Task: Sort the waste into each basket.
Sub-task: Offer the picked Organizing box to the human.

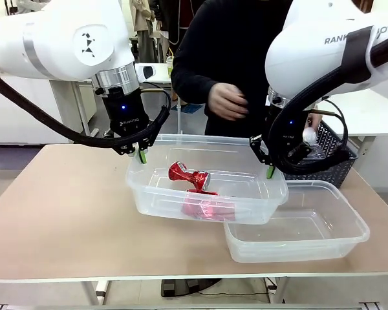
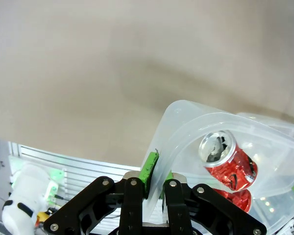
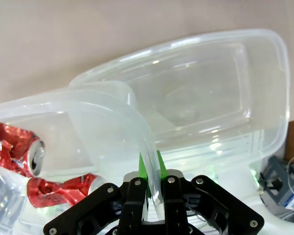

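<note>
We see left fingers (image 1: pixel 142 155) and right fingers (image 1: pixel 269 171) clamped on one clear tub (image 1: pixel 200 138), two crushed red cans (image 1: pixel 189 175) inside, second tub (image 1: pixel 359 224) alongside.

You had a large tub (image 1: pixel 155 197) of clear, colourless plastic, smooth and glossy, its walls faintly cloudy. At its four o'clock, the small tub (image 1: pixel 291 248) was the same clear plastic. The crushed cans (image 1: pixel 189 175) in the large one were thin metal, shiny red with bare silver ends, creased and dented. Your table (image 1: pixel 58 206) looked matt, smooth and pale tan. The left arm's shell (image 1: pixel 71 39) was glossy white; the pads (image 2: pixel 149 166) were matt green on black, satin-finished fingers (image 2: pixel 132 205).
</note>
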`<action>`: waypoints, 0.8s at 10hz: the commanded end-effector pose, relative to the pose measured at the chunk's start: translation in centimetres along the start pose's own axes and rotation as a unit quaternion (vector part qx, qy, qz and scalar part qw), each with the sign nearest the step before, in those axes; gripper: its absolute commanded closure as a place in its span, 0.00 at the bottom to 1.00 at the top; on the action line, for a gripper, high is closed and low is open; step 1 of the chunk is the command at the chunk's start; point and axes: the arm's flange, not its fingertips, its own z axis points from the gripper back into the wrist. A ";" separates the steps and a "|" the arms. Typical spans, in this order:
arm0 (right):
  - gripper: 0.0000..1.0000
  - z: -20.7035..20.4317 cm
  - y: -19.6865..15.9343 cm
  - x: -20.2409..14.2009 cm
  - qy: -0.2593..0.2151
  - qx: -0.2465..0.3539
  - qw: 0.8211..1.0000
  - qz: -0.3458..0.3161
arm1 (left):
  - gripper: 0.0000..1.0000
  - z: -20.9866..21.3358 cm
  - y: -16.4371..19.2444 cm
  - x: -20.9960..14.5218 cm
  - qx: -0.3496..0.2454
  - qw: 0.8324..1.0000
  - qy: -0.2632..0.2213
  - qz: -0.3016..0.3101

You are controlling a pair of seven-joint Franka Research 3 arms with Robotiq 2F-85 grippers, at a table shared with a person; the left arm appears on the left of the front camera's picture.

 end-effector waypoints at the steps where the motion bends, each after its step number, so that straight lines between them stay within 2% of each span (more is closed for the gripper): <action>1: 0.95 0.2 0.0 -0.1 0.004 -0.004 1.000 0.002 | 0.94 0.5 -0.1 0.1 -0.008 1.000 -0.009 0.012; 8: 0.95 0.2 0.0 -0.1 0.004 -0.004 1.000 0.002 | 0.94 0.5 -0.1 0.1 -0.008 1.000 -0.009 0.012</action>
